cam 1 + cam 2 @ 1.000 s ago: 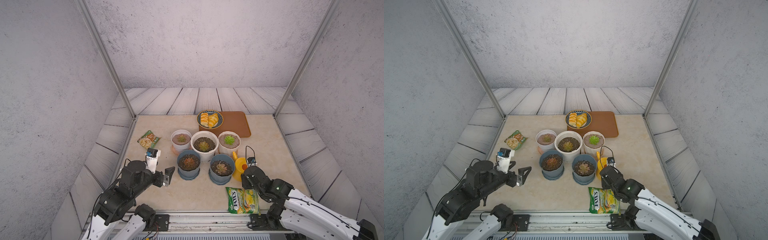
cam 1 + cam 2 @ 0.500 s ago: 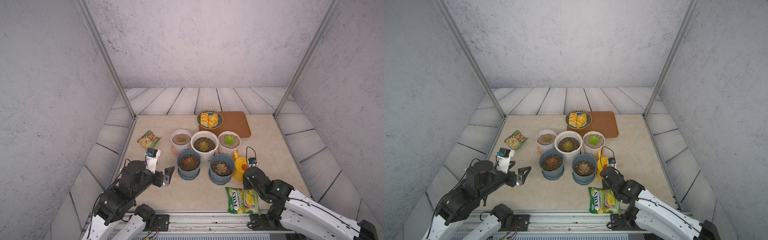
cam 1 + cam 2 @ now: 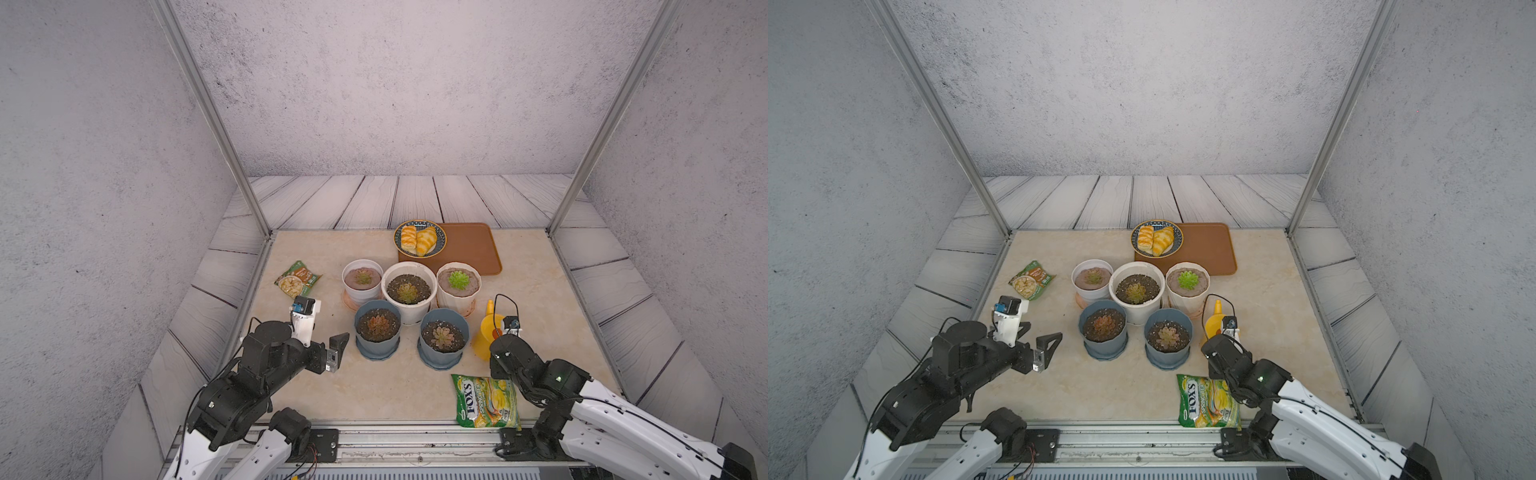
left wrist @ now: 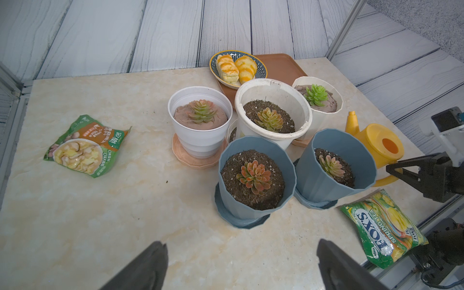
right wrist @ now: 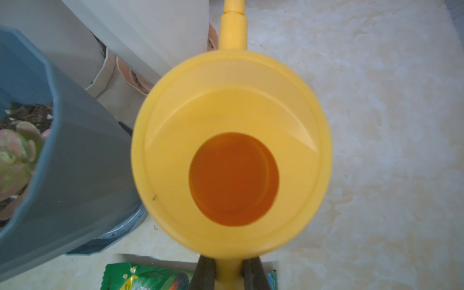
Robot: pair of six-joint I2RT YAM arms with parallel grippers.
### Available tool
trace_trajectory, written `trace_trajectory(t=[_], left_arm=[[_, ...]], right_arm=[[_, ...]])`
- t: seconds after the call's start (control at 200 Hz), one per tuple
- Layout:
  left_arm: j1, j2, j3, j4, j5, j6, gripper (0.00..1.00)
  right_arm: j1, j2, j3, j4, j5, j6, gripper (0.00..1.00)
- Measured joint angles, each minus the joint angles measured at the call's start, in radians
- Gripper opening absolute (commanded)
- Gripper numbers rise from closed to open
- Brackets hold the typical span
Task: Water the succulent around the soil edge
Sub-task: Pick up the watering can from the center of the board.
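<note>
**Yellow watering can** (image 5: 231,95), smooth plastic, with a round domed top and a circular fill hole. It stands on the desk (image 3: 374,395) just right of the near right blue pot (image 3: 440,358), spout pointing far. Its spout tip is cut off in the right wrist view, and its handle is hidden beneath the right arm (image 3: 557,376) in both top views. The right gripper (image 5: 229,273) fingers (image 5: 204,273), cropped by the frame edge, clasp the handle. The pink-green succulent (image 3: 443,333) sits in dark, gritty soil (image 3: 455,338) in that faceted pot, one of five at mid-desk. The left gripper (image 4: 242,243), near left, has fingers (image 4: 148,268) spread wide, grasping nothing. A glossy sweets bag (image 3: 484,401) lies partly under the right arm.
</note>
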Motion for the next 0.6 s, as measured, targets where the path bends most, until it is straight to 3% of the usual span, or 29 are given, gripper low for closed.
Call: trace_trajectory(t=[0.19,0.34,0.5,0.595], left_arm=[[0.0,0.0,0.0,0.003,0.022,-0.014,0.98],[0.0,-0.015,-0.018,0.054,0.05,-0.076,0.98],[0.0,0.004,-0.083,0.233,0.133,-0.184,0.98],[-0.01,0.091,-0.11,0.392,0.201,-0.255,0.99]], right_arm=[[0.0,-0.076,0.079,-0.133,0.058,0.082,0.0],[-0.002,-0.11,0.185,-0.19,0.067,0.054,0.0],[-0.002,-0.102,0.322,-0.216,0.086,-0.026,0.0],[-0.002,-0.041,0.443,-0.25,0.108,-0.052,0.0]])
